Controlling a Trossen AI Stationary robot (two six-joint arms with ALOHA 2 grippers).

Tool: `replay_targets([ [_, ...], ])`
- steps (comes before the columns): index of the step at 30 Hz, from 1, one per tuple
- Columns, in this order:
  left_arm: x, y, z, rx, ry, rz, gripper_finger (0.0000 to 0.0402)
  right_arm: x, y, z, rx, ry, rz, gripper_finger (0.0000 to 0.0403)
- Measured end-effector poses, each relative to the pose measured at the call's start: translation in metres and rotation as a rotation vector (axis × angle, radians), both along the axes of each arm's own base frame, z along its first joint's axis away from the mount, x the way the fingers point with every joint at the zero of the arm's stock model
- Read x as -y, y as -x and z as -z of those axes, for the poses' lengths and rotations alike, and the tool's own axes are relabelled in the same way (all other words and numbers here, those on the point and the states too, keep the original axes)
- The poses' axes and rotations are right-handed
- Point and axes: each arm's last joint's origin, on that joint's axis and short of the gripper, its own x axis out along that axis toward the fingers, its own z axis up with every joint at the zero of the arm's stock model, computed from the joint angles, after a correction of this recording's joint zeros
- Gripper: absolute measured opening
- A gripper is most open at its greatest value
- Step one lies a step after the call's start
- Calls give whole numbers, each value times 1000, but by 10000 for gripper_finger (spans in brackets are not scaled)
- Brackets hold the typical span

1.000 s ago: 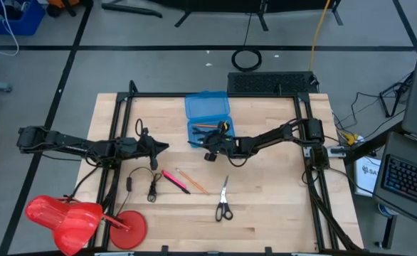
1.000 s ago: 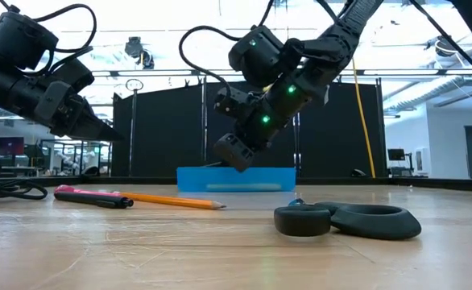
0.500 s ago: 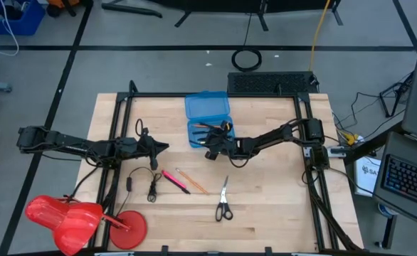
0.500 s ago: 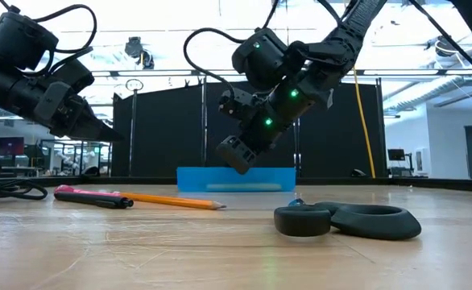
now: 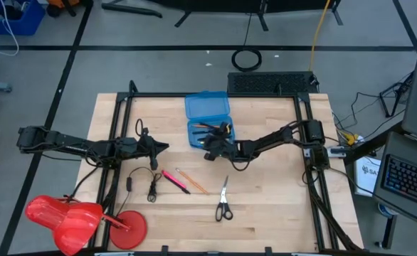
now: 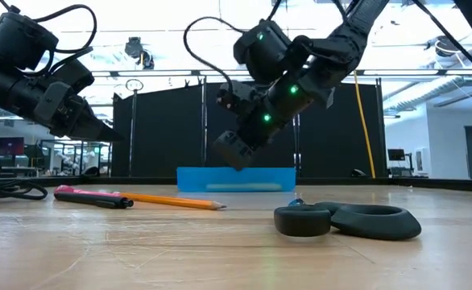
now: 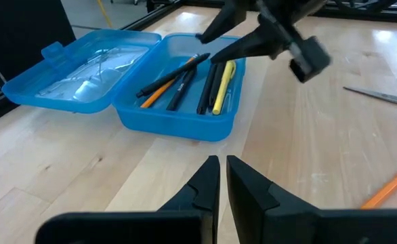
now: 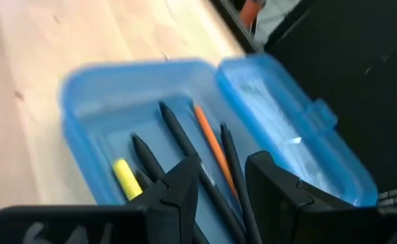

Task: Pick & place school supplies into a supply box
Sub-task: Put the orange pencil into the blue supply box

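The blue supply box (image 5: 207, 107) lies open at the table's far middle, lid flat toward the far edge. Black pens, an orange pencil and a yellow pen (image 7: 223, 88) lie in its tray (image 8: 83, 88). My right gripper (image 8: 222, 173) hovers open over the tray's near end (image 5: 210, 146), with nothing between its fingers. My left gripper (image 7: 222, 166) waits shut above the table's left half (image 5: 164, 148). A pink pen (image 5: 174, 179), an orange pencil (image 5: 192, 182) and scissors (image 5: 223, 200) lie flat on the wood nearer the front.
A black cable with a plug (image 5: 148, 186) lies left of the pink pen. A red object (image 5: 80, 217) sits at the front left corner. Black frame rails (image 5: 116, 142) run along both table sides. Bare wood lies right of the scissors.
My right gripper has stayed over the tray's near end and has turned a little, its wrist tipping. The supplies on the table lie where they lay.
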Motion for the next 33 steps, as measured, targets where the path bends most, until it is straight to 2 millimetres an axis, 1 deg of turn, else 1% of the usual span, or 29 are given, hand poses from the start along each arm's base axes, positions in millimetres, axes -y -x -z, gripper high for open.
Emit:
replay_targets([
  [5,0,0,0,-1,-5,2,31,-19,-4,-14,63,55,-55,109],
  [10,0,0,0,-2,-7,3,31,-30,-4,-27,139,28,-82,109],
  [13,0,0,0,-2,-7,3,31,-36,-4,-28,168,-3,-85,109],
  [24,0,0,0,-1,-7,3,31,-47,-7,-27,256,-232,-239,109],
  [28,0,0,0,-1,-7,3,31,-58,-6,-26,281,-294,-286,109],
  [33,0,0,0,-1,-5,2,31,-74,-3,-26,316,-289,-340,109],
])
